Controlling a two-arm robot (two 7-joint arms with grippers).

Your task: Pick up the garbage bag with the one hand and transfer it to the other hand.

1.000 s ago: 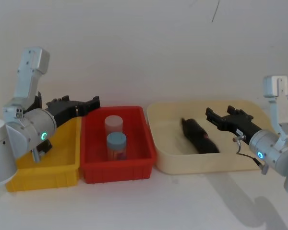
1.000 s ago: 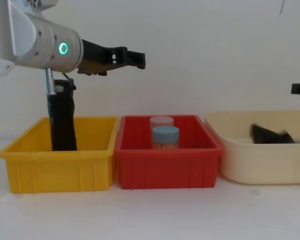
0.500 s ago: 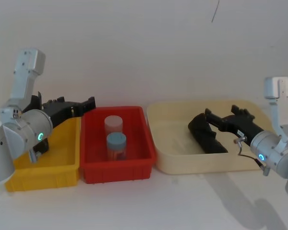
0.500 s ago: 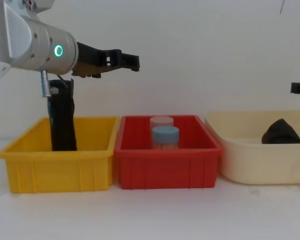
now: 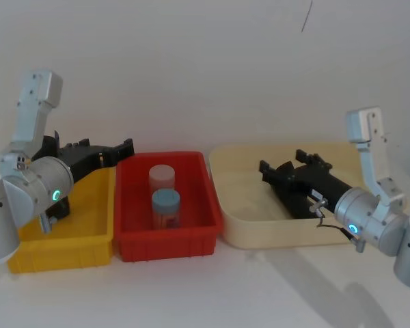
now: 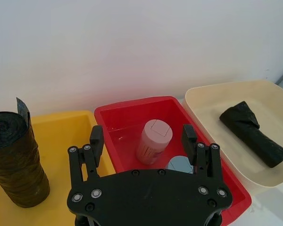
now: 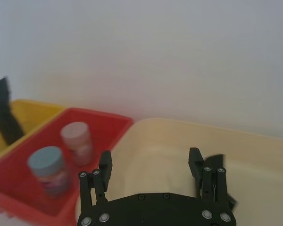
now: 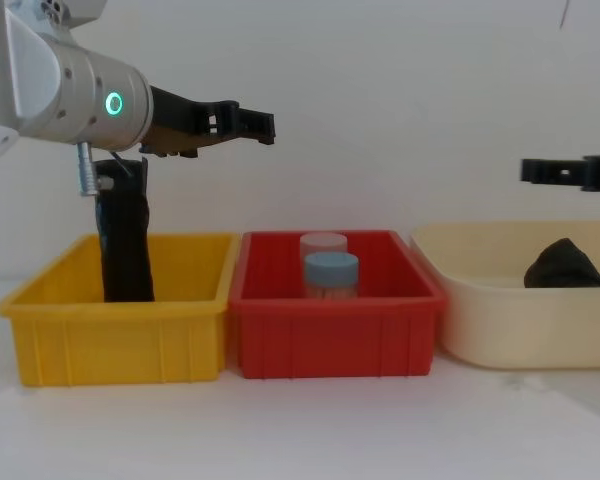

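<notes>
The garbage bag [image 6: 253, 134], a thick black crinkly roll, lies in the cream tray [image 5: 260, 239]. In the chest view the garbage bag [image 8: 563, 265] shows as a dark lump above the tray's rim. My right gripper [image 5: 287, 174] hovers open just over it, so in the head view part of the bag [image 5: 295, 203] is hidden. The right gripper [image 7: 150, 160] holds nothing between its fingers. Over the seam between the yellow and red bins, my left gripper [image 5: 104, 147] is open and empty. In the chest view the left gripper [image 8: 250, 118] is high above the bins.
A thinner black roll [image 8: 125, 245] with a flared top stands in the yellow bin [image 8: 110, 330]. The red bin [image 5: 167, 236] in the middle holds a pink-lidded jar [image 5: 162, 176] and a blue-lidded jar [image 5: 166, 205]. A white wall stands close behind the bins.
My right gripper has swung left across the cream tray and now sits over the bag, which shifted a little a second ago. The left gripper drew back slightly to the left.
</notes>
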